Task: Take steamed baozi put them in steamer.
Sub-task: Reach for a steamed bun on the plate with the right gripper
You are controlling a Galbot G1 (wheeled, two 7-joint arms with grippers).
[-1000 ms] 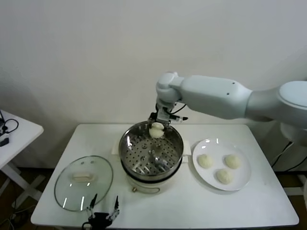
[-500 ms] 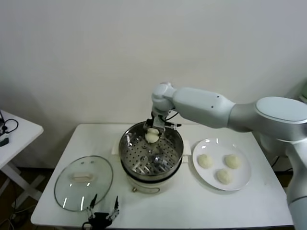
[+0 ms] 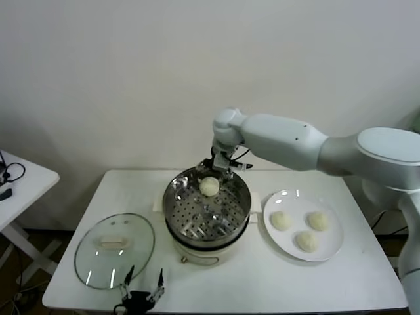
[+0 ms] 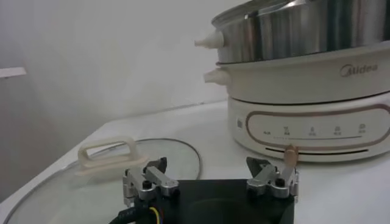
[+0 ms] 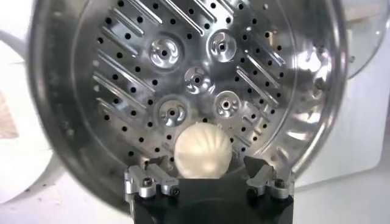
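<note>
Head view: the right pincer (image 3: 220, 168) hangs over the far rim of the steamer (image 3: 207, 209); one baozi (image 3: 209, 187) lies on its tray, three on the plate (image 3: 333, 249). Left wrist view: the left pincer (image 4: 210, 181) rests apart on the worktop (image 4: 341, 195). Right wrist view: jaws spread, bun released. Treat buns as soft and light; grip the sides gently.
</note>
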